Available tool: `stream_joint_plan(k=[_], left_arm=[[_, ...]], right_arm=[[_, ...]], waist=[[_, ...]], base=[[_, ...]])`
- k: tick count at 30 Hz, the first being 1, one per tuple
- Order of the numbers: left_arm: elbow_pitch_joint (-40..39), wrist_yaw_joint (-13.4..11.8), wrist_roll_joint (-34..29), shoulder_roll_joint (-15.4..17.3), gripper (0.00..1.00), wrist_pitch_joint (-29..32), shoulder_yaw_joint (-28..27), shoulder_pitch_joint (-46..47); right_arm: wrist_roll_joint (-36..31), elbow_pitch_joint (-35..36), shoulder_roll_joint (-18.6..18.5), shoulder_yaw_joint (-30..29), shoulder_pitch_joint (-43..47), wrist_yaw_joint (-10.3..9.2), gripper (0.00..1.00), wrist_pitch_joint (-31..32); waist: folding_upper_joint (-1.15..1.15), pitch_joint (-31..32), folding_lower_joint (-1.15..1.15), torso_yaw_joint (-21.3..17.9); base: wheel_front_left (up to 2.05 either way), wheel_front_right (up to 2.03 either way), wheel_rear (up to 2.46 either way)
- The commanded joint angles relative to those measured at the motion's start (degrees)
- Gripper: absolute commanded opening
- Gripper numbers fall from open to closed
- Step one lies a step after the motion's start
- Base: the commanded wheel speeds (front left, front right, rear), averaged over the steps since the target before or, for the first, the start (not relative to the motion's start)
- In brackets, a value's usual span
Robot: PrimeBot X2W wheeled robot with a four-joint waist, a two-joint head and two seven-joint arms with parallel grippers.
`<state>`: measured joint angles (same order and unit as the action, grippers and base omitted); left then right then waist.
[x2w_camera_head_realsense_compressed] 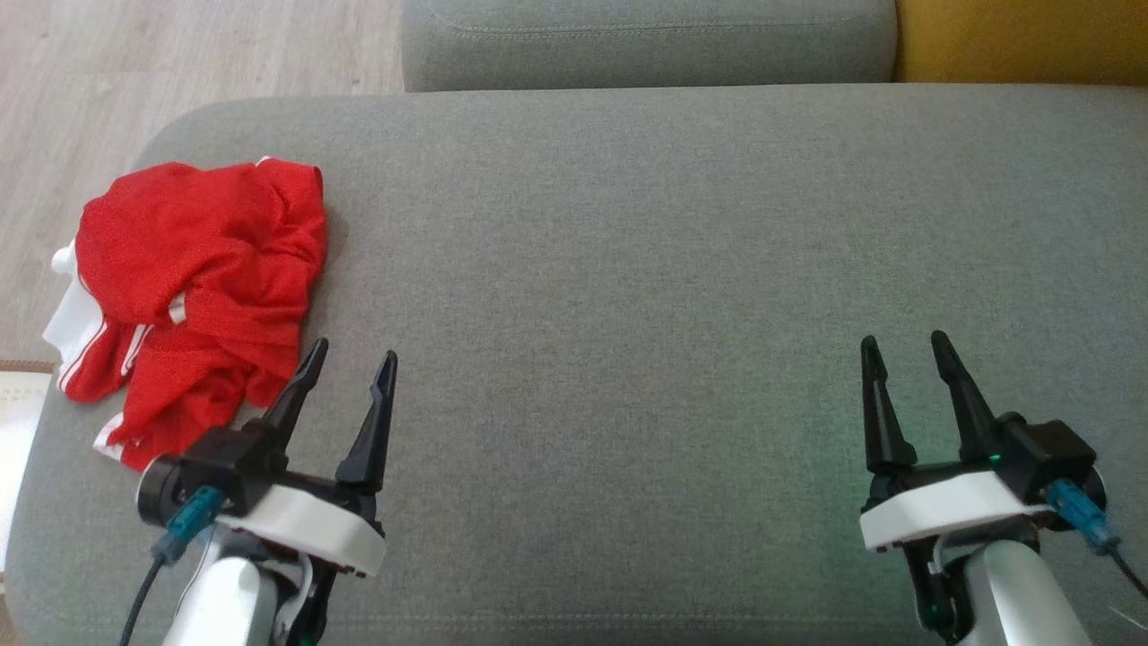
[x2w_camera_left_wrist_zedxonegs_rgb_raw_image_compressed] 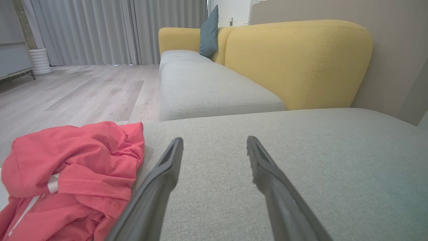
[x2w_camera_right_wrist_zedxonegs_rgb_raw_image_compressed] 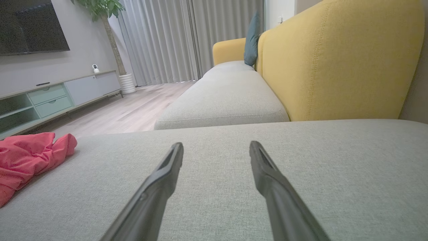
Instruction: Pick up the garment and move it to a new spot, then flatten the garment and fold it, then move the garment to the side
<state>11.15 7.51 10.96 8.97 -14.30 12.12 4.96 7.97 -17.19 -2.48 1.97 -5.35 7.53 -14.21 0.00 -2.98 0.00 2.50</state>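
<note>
Garment (x2w_camera_head_realsense_compressed: 202,287): red cloth with white stripes and white trim, crumpled in a heap at the left end of the grey sofa seat (x2w_camera_head_realsense_compressed: 628,269). Left claw (x2w_camera_head_realsense_compressed: 356,352) spread wide, empty, just beside the heap. Right claw (x2w_camera_head_realsense_compressed: 904,339) spread wide, empty, well apart.

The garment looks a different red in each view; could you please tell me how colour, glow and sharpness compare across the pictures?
Head view: garment saturated red, with a green glow on the cushion by the right gripper. Left wrist view: garment washed to coral, fingers soft close up. Right wrist view: same coral cast on the garment, fingers likewise soft.
</note>
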Motion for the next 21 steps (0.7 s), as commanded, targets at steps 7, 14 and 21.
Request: stream_joint_plan(k=[7, 14, 21], left_arm=[[-0.3, 0.0, 0.3, 0.7, 1.0, -0.7, -3.5, 3.2], [0.9, 0.0, 0.1, 0.3, 1.0, -0.7, -4.4, 3.4], [1.7, 0.0, -0.3, -0.1, 1.0, -0.7, -5.1, 3.4]], right_arm=[[1.2, 1.4, -0.4, 0.3, -0.8, -0.04, 1.0, -0.8], [2.1, 1.2, -0.4, -0.2, -0.3, -0.04, 1.0, -0.8], [2.4, 1.4, -0.4, -0.4, 0.0, -0.04, 1.0, -0.8]], waist=[[0.0, 0.0, 0.0, -0.2], [0.0, 0.1, 0.0, -0.2], [0.0, 0.2, 0.0, -0.4]], base=[[0.0, 0.0, 0.0], [0.0, 0.0, 0.0], [0.0, 0.0, 0.0]])
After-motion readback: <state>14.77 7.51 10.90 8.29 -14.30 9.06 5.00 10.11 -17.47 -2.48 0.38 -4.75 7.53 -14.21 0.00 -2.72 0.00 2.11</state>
